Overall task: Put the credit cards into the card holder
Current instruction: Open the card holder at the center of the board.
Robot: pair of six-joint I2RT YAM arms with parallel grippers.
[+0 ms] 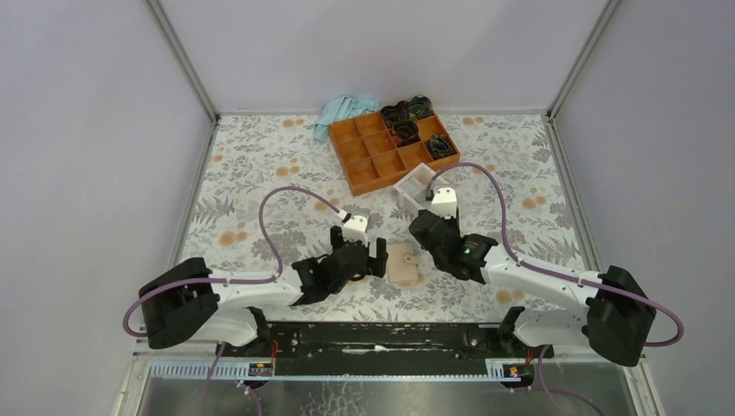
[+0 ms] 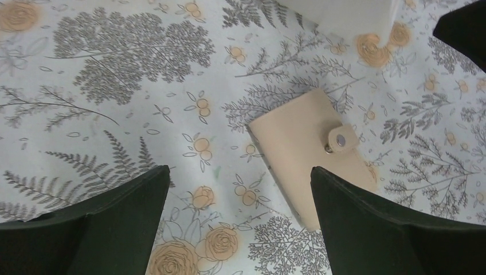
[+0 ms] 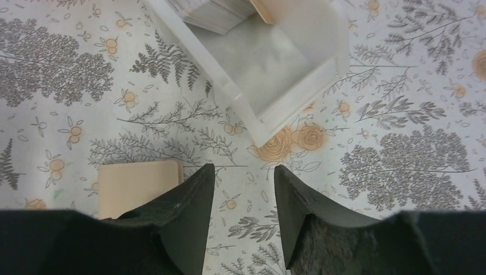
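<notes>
Tan card holder (image 2: pixel 304 143): lies flat and closed on the flowered table, between the two grippers; its snap tab (image 2: pixel 342 140) looks unfastened. No card can go in before it is opened.
Left gripper (image 2: pixel 238 175): jaws wide apart, empty, at 9 o'clock of the holder, very near its edge. Risk: the smooth holder may slide away when one finger pushes it, because nothing pins it down.
Right gripper (image 3: pixel 243 172): jaws apart with a narrower gap, empty, at 1 o'clock of the holder. Risk: both grippers are near each other here and may collide.
White box (image 3: pixel 298 86): at 12 o'clock of the holder; what seems a stack of cards (image 3: pixel 215 14) lies in its far corner. Risk: thin cards against the wall are hard to pinch; two may come up together, or the light box may tip.
Orange tray (image 1: pixel 360 160): farther at 12 o'clock, not part of the task.
</notes>
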